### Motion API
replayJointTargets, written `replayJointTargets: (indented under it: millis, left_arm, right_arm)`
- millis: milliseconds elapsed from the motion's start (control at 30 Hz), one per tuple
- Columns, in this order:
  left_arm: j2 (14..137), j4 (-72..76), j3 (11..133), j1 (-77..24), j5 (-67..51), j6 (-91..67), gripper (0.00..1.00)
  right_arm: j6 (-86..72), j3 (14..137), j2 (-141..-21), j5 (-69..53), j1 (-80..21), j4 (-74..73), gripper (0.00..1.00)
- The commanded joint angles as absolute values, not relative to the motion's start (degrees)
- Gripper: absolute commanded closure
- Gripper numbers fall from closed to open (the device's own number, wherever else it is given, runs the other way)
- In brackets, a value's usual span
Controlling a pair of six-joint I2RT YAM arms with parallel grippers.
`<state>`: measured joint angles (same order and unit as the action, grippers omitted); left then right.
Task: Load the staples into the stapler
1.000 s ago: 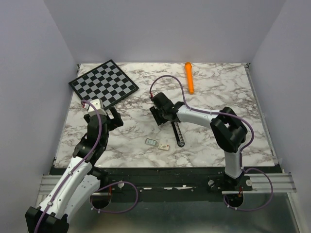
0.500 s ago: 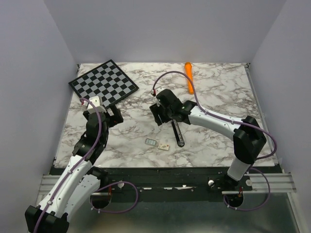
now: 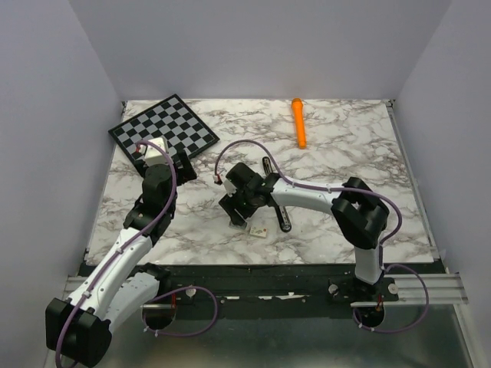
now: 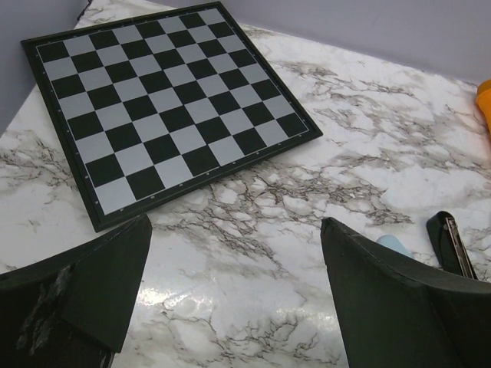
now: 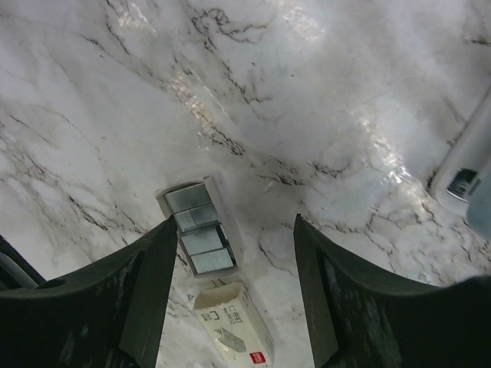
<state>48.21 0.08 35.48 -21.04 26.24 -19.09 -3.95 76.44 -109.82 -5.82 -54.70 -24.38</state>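
Top external view: two arms reach over a marbled bench, the left one towards a chessboard at the far left and the right one bent inward to the middle. The right hand points down over the spot where the staples lie, hiding them from this camera. The stapler, slim and black, lies flat just to the right of that hand, its length running away from the arm bases, and the right forearm crosses above its middle. An orange marker lies well apart near the far edge. Right wrist view: the two dark fingers stand apart with nothing clamped between them. The staples, silvery-grey blocks in a shallow pale tray, rest on the bench in the gap ahead, closer to the left-hand finger. Whether the fingertips touch the bench cannot be told. A small printed box lies just beside the tray's near end. Left wrist view: the left hand is spread wide and grips nothing, with bare marble between its fingers. The chessboard's near corner lies beside the finger on the left of this view. The stapler's far tip shows at the right, just past the other finger.
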Motion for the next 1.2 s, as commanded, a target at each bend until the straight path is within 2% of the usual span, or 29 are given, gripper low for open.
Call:
replayJointTargets:
  millis: [0,400,867,933,1167]
  left_arm:
    - [48.42,3.69,35.15,-20.65,29.18,-17.58,0.01]
    - [48.87,4.13,35.07,-20.65,29.18,-17.31,0.01]
    - [48.87,4.22,35.07,-20.65,29.09,-17.49,0.01]
    - [48.69,4.13,35.16,-20.65,29.35,-17.75,0.01]
    - [48.25,3.43,35.24,-20.65,30.58,-18.37,0.01]
  right_arm:
    - [1.75,80.06,-113.72,-10.37,-55.99,-25.49,0.30]
    - [6.94,81.83,-116.81,-17.32,-59.33,-28.30,0.31]
    - [1.32,77.61,-106.53,-1.68,-59.15,-25.14,0.31]
    - [0.18,77.61,-106.26,-0.36,-59.15,-25.22,0.32]
    - [-2.20,78.66,-108.54,0.26,-59.24,-25.75,0.45]
